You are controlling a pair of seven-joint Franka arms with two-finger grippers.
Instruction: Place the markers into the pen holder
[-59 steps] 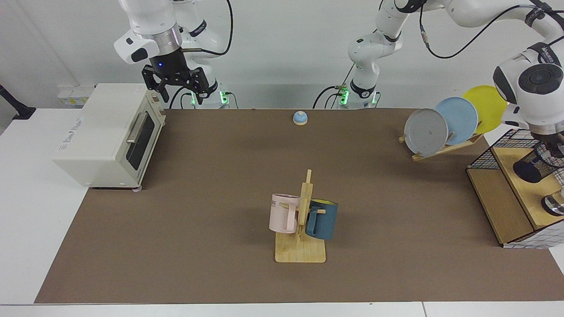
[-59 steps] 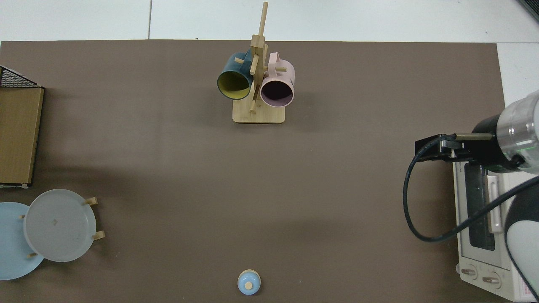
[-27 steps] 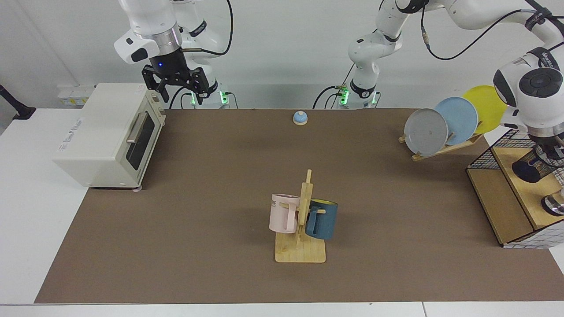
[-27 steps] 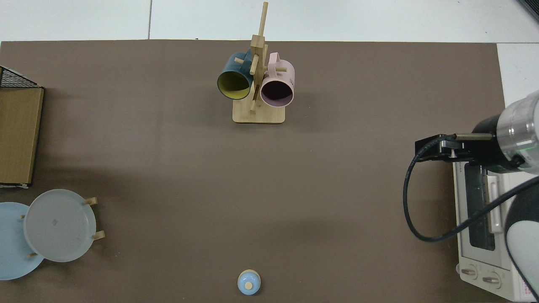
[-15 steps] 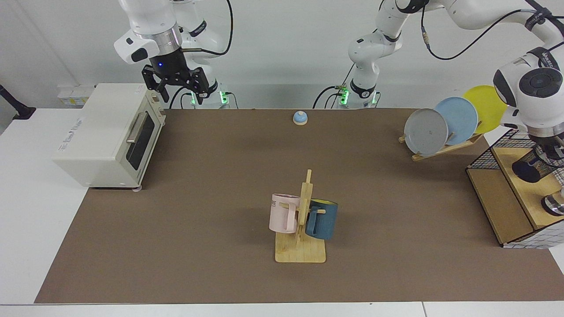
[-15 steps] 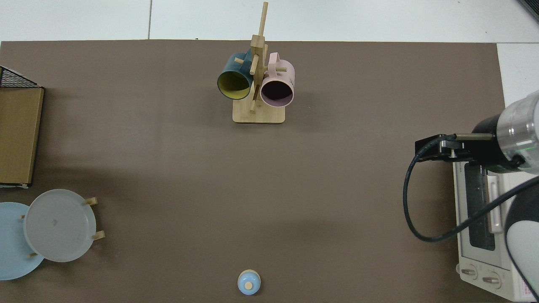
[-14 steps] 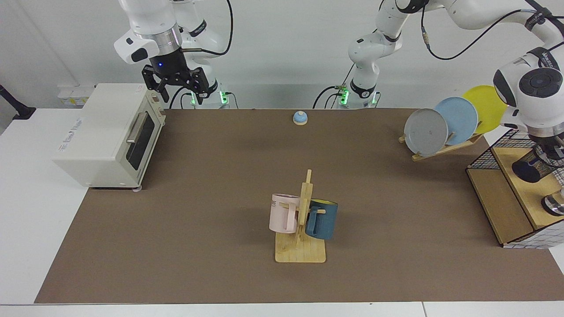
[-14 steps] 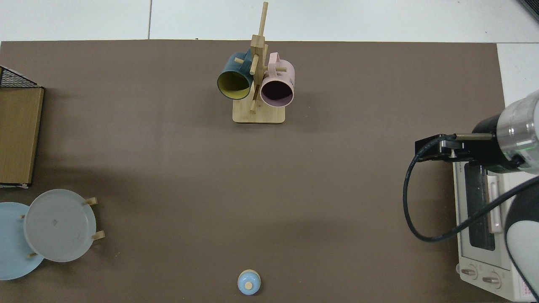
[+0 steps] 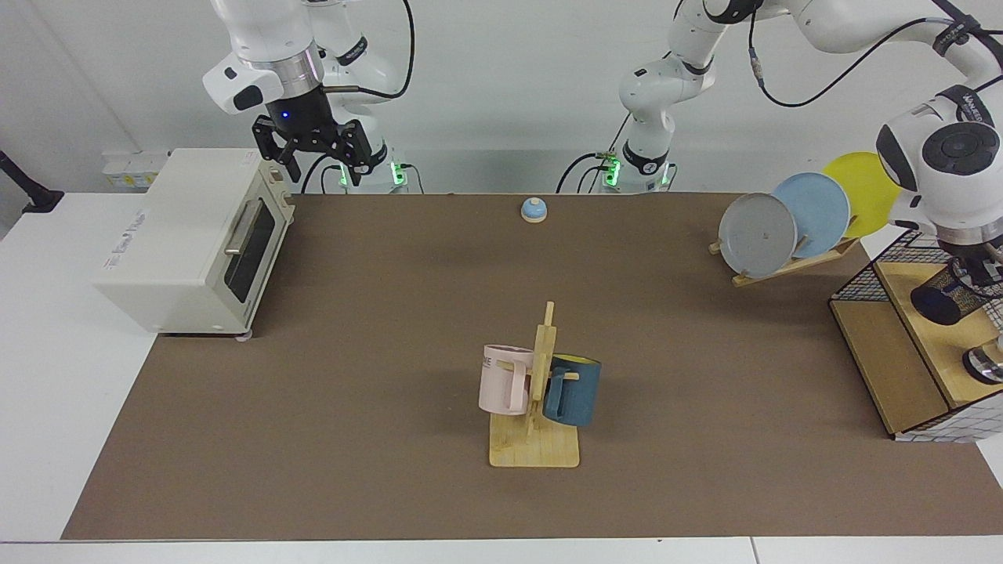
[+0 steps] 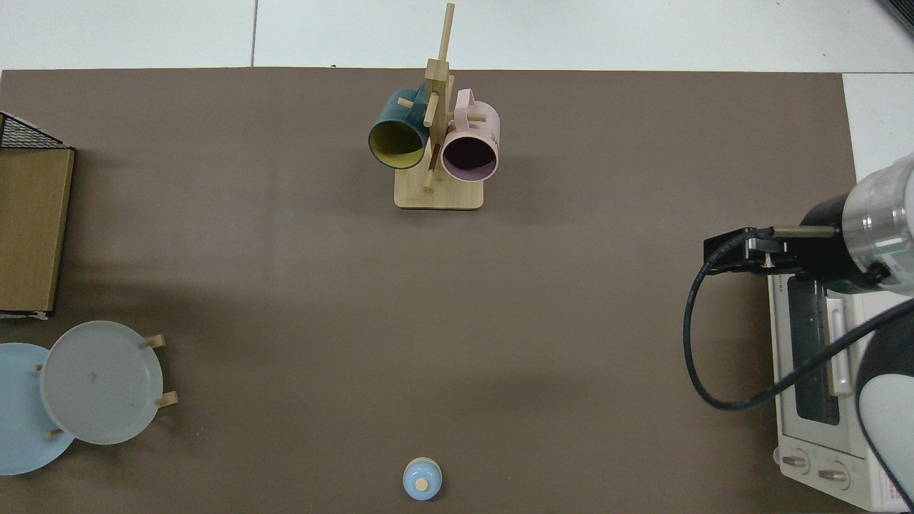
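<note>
1. Now, compared with two seconds ago, your left gripper [image 9: 981, 270] is sitting a little lower, and its wrist is showing smaller in the facing view. The shift is slight.
2. The pen holder [image 9: 940, 301] is keeping almost the same spot just under that gripper, with its base shifted only a touch.
3. Your right gripper [image 9: 313, 157] is waiting where it was, its jaws standing apart and holding nothing. The toaster oven [image 9: 188, 235] is lying below them and toward the camera.
4. Nothing else is changing on the table: the mug rack [image 9: 537, 439] is standing well apart from both grippers, as before.
5. You are looking at a pen holder that is a black wire-mesh cup, tilted rather than upright, with its dark round base turning toward the camera.
6. It is resting over the wooden shelf [image 9: 932, 345] inside the wire basket frame [image 9: 862, 286], directly beneath the left gripper and touching or nearly touching it.
7. The left gripper is partly running off the picture's edge, so I cannot tell whether it is gripping the cup or merely hanging over it.
8. A shiny metal round object [image 9: 986, 364] is sitting on the same shelf, nearer the camera than the left gripper and apart from the cup.
</note>
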